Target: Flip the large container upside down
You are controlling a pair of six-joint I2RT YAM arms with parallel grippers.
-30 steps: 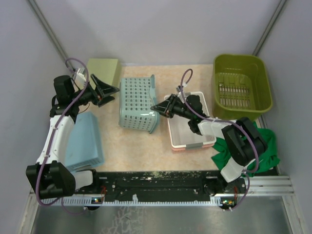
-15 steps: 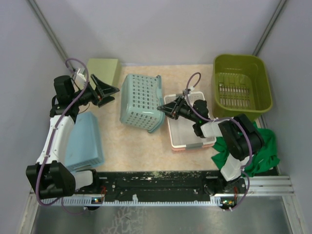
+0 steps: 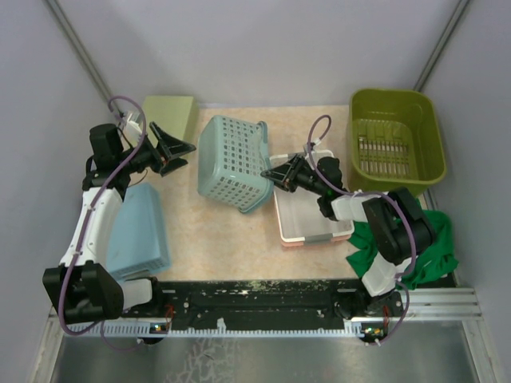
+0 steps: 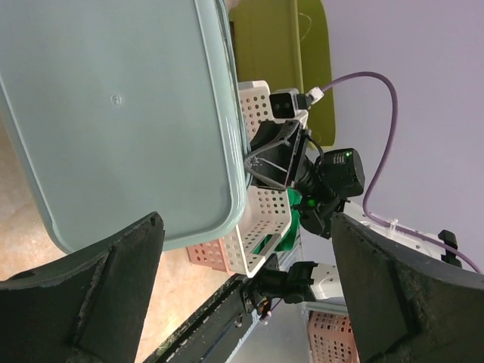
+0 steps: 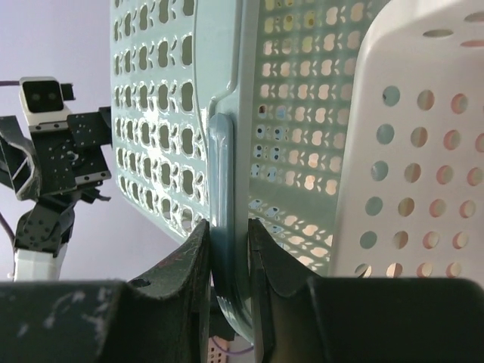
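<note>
Our right end effector (image 3: pixel 274 177) pinches the tilted teal basket (image 3: pixel 231 163) by its rim; our left end effector (image 3: pixel 180 153), beside the basket, is spread. The green tub (image 3: pixel 397 144) sits upright, well right of the basket. With this grip, we are flipping the right container.

Light's bright and even all over the table (image 3: pixel 215 231), shadows stay soft, though both wrist shots go blurry on the dark fingers (image 5: pixel 178 272) up close.
</note>
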